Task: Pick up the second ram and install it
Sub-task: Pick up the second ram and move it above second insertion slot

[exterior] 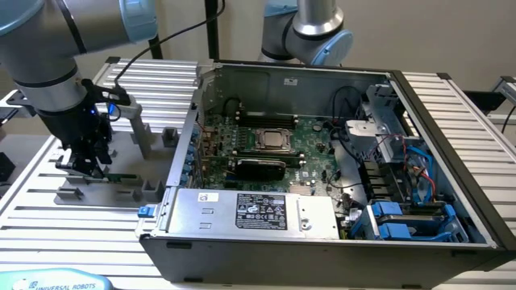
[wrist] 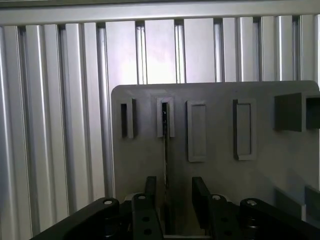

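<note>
The second ram stands on edge in a slot of the grey holder plate, seen as a thin dark strip. One green end of the ram pokes out on the holder at the exterior view's left. My gripper is low over it and open, one finger on each side of the stick, which runs closer to one finger than to the other. Seen from outside, the gripper hangs just above the holder, beside the open computer case.
Inside the case lie the motherboard, its long black memory slots, a processor socket and a black card. The grey power supply sits at the front. Upright holder posts stand near my arm. A second arm's base rises behind.
</note>
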